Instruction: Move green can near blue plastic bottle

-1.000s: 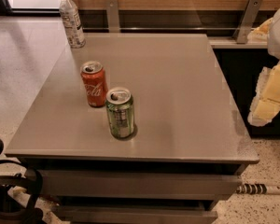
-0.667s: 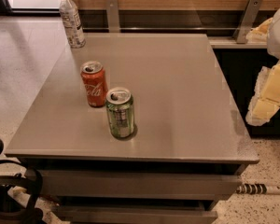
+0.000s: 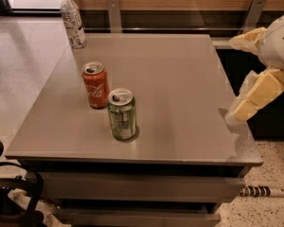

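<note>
Gripper (image 3: 233, 79) hangs at the right edge of the table (image 3: 180, 79), pale fingers apart and empty, a touch nearer than a second ago. Green can (image 3: 121, 114) stands upright front-centre, label unreadable, just beside the red Coca-Cola can (image 3: 95, 85). Blue plastic bottle (image 3: 73, 20) stands well apart at the far-left corner; none has shifted

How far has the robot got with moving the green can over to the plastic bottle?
Nothing looks done yet. The green can stands upright near the front of the table, beside the red can and far from the blue plastic bottle at the back left corner. In hand: the gripper hovers open at the table's right edge, holding nothing. Left: reach the can, grasp it, carry it to the bottle.
</note>
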`<state>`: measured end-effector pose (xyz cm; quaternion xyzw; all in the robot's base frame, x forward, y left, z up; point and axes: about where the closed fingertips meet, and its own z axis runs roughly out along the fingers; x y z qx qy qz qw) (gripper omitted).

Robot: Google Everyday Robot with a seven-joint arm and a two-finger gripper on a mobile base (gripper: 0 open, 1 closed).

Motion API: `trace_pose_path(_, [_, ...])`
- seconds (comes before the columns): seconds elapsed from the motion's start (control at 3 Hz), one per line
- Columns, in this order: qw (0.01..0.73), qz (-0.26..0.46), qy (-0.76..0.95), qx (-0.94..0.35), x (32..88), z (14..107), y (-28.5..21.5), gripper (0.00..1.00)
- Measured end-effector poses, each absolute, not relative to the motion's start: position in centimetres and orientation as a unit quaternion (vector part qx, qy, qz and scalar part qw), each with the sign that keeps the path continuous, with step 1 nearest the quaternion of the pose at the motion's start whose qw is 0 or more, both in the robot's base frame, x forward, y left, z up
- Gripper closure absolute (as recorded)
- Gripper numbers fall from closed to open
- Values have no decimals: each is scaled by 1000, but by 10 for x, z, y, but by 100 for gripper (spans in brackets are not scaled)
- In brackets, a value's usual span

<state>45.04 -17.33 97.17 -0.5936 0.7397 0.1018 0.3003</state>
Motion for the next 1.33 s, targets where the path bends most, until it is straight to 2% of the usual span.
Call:
trace_pose_path(0.67, [404,268,668,-564,458,961,-101,0])
trace_pose_path(1.0, [423,301,650,-555,456,968,-85,0])
trace_pose_path(1.33, [426,301,647,-556,457,967,-84,0])
